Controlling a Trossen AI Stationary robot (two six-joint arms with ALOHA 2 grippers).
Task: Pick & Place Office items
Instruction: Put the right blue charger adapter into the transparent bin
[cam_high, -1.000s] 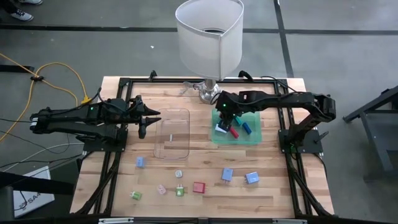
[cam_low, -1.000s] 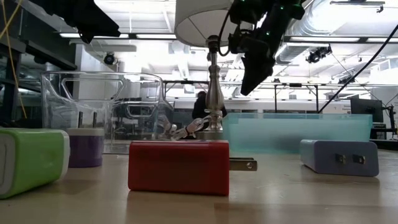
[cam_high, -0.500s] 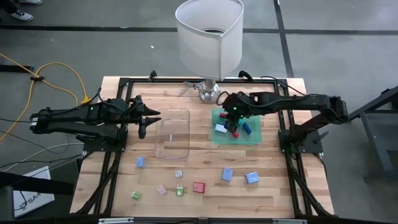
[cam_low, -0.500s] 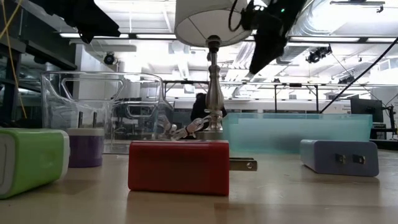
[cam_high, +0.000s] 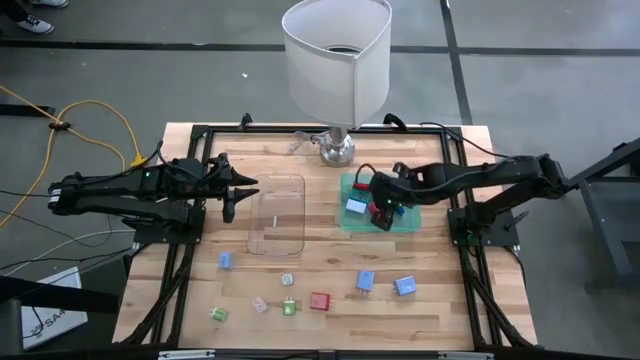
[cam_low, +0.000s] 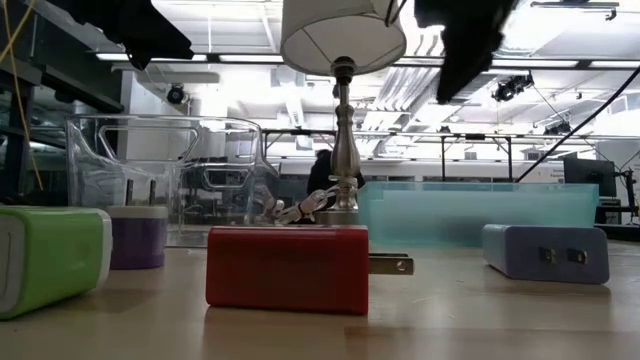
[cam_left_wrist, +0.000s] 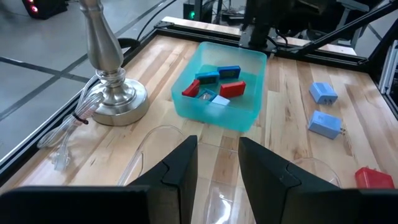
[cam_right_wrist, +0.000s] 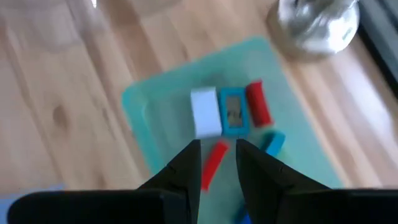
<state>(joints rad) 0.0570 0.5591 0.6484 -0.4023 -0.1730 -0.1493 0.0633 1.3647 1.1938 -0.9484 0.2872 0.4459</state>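
Teal tray (cam_high: 408, 222) sits centre-right in the high view, right end effector (cam_high: 381, 213) hanging over it, fingers (cam_right_wrist: 186, 167) nearly together with a thin gap and nothing between them. Right wrist view shows what the arm hides from above: pale blue block (cam_right_wrist: 205, 112), teal block (cam_right_wrist: 233, 112), red stick (cam_right_wrist: 257, 102), second red stick (cam_right_wrist: 213, 160) and a blue piece (cam_right_wrist: 272, 142), all inside the tray. Left wrist view confirms the same pile (cam_left_wrist: 214, 87) from the side.

Clear plastic tray (cam_high: 276, 214) is left of centre. Left end effector (cam_high: 232, 196) is just left of it, fingers (cam_left_wrist: 180, 168) slightly apart, empty.

Loose office items lie across the lower middle of the wooden tabletop (cam_high: 330, 250): blue piece (cam_high: 226, 260), green piece (cam_high: 218, 313), pink one (cam_high: 260, 304), red charger (cam_high: 320, 301), two pale blue chargers (cam_high: 366, 281) (cam_high: 405, 286).

Low view only: red charger (cam_low: 288, 268) up close with prongs pointing right, green block (cam_low: 50, 258) at left edge, purple one (cam_low: 137, 237) behind it. Lamp (cam_high: 337, 60) at top centre.
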